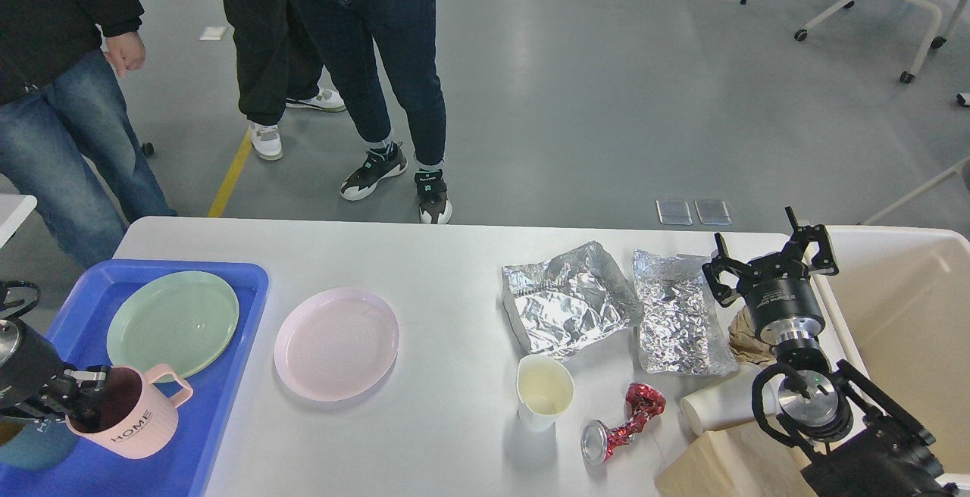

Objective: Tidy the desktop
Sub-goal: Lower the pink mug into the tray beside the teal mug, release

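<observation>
**Pink mug held over the blue tray, right gripper spread near the bin**

Head view. The desktop (439, 254) is seen as a wide white tabletop that fills the lower half of the picture, with people standing on the grey floor behind its far edge. On its left end a blue tray (220, 406) is placed, and a green plate (173, 324) lies in the tray. The left gripper (79, 398) is found at the lower left; its fingers are closed on the rim of a pink mug (132, 421), one finger inside the mug, and the mug is tilted over the tray. A blue mug (34, 448) is partly hidden beside it. A pink plate (336, 343) lies on the desktop just beside the tray. Toward the right, two pieces of crumpled foil (568, 306) are spread side by side. In front of them a paper cup (544, 391) stands upright, and a crushed red can (621, 425) lies near it. A second white cup (720, 407) lies on its side by the right arm. The right gripper (769, 266) is held with its fingers spread wide, and nothing is held between them. A cream bin (909, 315) stands at the right edge.
</observation>
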{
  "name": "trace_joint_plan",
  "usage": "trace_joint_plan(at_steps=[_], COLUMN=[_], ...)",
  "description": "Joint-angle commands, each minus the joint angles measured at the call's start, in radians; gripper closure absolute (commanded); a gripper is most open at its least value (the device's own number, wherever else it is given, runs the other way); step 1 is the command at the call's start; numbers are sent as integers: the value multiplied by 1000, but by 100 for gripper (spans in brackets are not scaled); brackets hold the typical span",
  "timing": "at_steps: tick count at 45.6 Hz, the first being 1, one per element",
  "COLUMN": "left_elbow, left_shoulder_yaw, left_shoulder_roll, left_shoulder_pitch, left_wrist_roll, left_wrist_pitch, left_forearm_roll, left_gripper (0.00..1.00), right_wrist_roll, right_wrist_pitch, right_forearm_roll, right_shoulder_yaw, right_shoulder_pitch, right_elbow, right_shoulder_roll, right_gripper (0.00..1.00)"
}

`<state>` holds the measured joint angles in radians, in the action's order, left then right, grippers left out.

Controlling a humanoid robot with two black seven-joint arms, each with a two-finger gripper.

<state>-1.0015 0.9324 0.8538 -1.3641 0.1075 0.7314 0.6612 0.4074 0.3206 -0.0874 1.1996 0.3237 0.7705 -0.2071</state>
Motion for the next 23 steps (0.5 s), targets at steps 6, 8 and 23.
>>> trace_joint_plan(at_steps=[6,8,23], left_elbow=[38,47,89], left_shoulder_yaw=[5,3,-6], left_shoulder_roll=[2,2,-13], left_shoulder_pitch=[60,74,126], left_wrist_roll=[35,46,52], left_wrist_pitch=[-32,-33,-67], left_forearm_roll=[20,20,5], left_gripper=[100,100,98], right_wrist_roll=[1,1,1], right_wrist_pitch=[0,0,0], right_forearm_roll=[0,0,0], right_shoulder_yaw=[0,0,0], right_shoulder_pitch=[0,0,0], right_elbow=[1,1,1], right_shoulder_roll=[0,0,0], right_gripper=[0,0,0])
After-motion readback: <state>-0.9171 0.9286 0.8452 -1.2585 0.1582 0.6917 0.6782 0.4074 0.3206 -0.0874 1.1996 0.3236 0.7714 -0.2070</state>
